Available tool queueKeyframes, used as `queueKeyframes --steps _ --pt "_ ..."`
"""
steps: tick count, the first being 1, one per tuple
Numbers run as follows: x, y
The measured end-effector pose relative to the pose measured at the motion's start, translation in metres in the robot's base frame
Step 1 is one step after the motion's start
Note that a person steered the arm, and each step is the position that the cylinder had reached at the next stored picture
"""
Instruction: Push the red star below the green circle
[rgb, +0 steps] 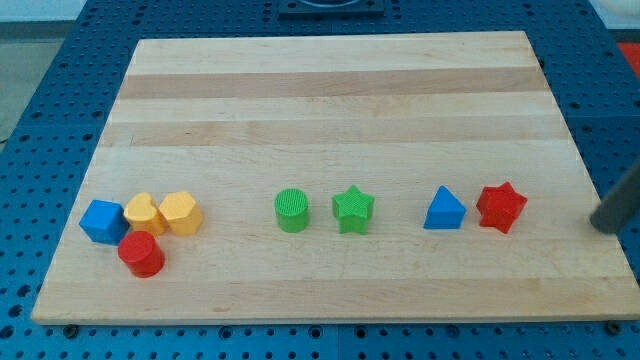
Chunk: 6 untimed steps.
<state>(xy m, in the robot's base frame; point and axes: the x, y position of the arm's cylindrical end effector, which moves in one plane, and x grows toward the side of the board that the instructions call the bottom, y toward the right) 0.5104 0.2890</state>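
Red star (501, 207) near board's right edge, lower half, just beside blue triangle (444, 210). Green circle (292, 211) left of centre, green star (353, 209) beside it. My tip (604, 226) off right edge; no fingers, bare rod. Star looks light, rigid, likely slides easily, may spin; push flat flank from right, steering along bottom edge.

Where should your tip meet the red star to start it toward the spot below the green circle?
My tip is off the board's right edge, right of the red star. I'd contact its upper right points and push down-left, since the blue triangle sits just off its left side and the green star lies before the green circle.
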Motion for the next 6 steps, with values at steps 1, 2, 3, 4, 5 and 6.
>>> queueKeyframes --steps 1,2,3,4,5,6 --pt "-0.004 -0.058" --pt "-0.003 -0.117" --pt "0.033 -0.152" --pt "0.044 -0.144" --pt "0.052 -0.163" --pt "0.051 -0.245"
